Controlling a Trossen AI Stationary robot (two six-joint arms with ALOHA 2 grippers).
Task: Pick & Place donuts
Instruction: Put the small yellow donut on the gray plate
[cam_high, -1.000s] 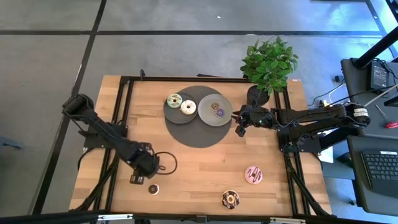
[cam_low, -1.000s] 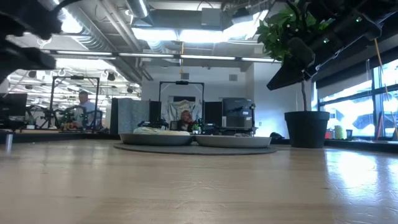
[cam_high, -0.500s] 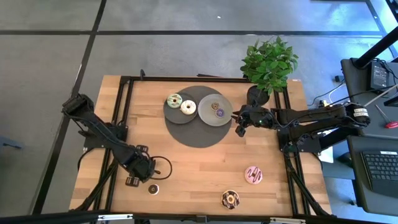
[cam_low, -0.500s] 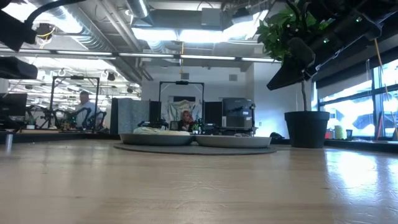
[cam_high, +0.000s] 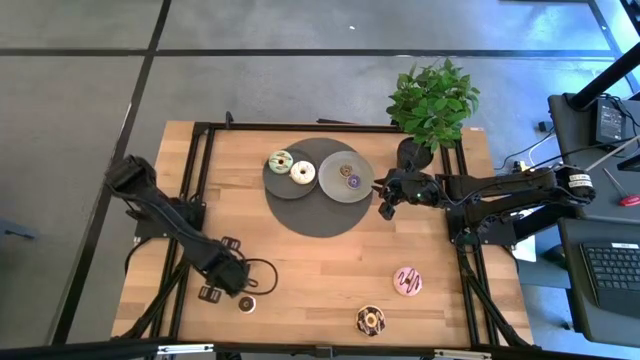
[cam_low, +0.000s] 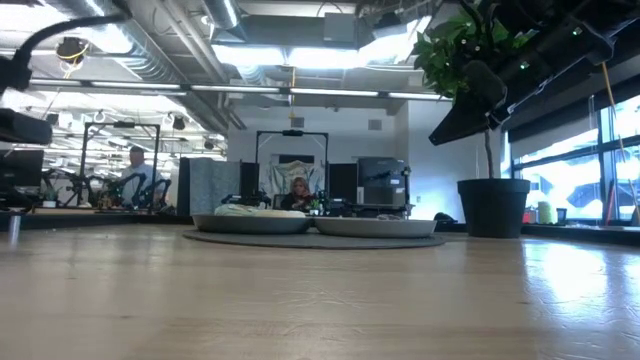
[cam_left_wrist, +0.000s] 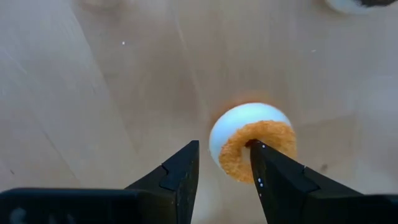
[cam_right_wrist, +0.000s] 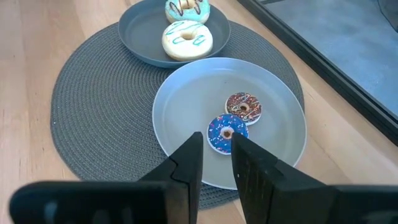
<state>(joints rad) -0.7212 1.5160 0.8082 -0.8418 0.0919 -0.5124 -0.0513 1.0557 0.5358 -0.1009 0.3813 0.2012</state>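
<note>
The tiny orange-topped donut (cam_left_wrist: 255, 140) (cam_high: 246, 303) lies on the wood near the table's near-left corner. My left gripper (cam_left_wrist: 224, 149) (cam_high: 238, 290) hovers open just above it, and one fingertip overlaps the ring in the left wrist view. The white-green donut (cam_high: 280, 161) and the cream donut (cam_high: 302, 173) lie on the dark plate (cam_high: 283, 183). Two tiny donuts (cam_right_wrist: 243, 107) (cam_right_wrist: 226, 132) lie on the light grey plate (cam_right_wrist: 186, 99). The pink donut (cam_high: 407, 281) and the chocolate donut (cam_high: 370, 320) lie on the wood, near right. My right gripper (cam_right_wrist: 216, 140) (cam_high: 386, 208) waits beside the light plate, narrowly open.
Both plates sit on a round dark woven mat (cam_high: 310, 212) at the table's far middle. A potted plant (cam_high: 430, 100) stands at the far right corner, just behind my right arm. A black cable loop (cam_high: 262, 268) lies beside my left gripper. Bare wood stretches between the mat and the near edge.
My left gripper has moved toward the table's near edge, closing in on the tiny orange-topped donut. The right arm and all donuts have stayed where they were.
</note>
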